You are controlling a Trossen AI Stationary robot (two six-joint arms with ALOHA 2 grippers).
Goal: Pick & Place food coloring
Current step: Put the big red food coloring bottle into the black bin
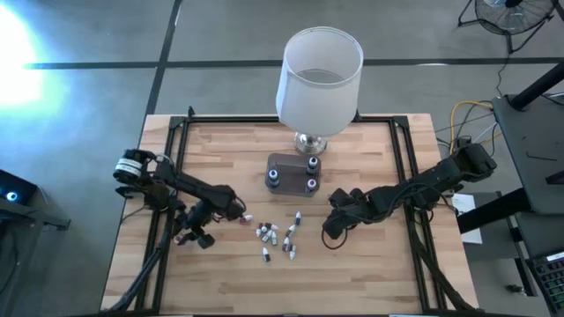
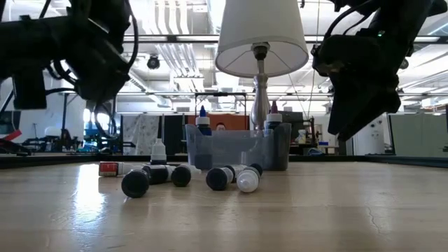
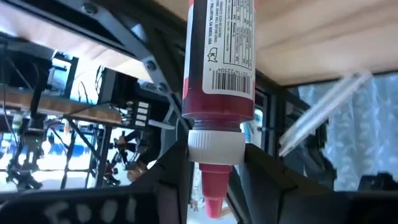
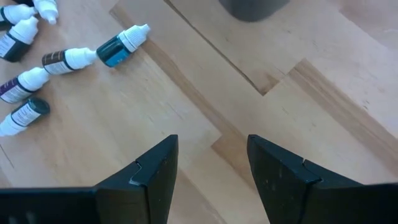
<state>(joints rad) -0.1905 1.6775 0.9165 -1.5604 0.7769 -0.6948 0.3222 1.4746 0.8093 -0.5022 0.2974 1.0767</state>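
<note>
Left pincer (image 3: 214,171) is clamped on a red food-coloring bottle (image 3: 219,62) at its white collar, held at about 8 o'clock over the tabletop (image 1: 370,273) w/ the loose bottles (image 1: 278,238) just past it toward centre and the clear tub (image 1: 293,171) at 12 o'clock by the lamp (image 1: 317,75); carry it level, tip clear of the tub wall, let go only once it's inside. Right pincer (image 4: 211,165) waits open over bare wood at 4 o'clock. The red bottle is lifted well clear of the wood; low view doesn't show the left pincer's fingers.
</note>
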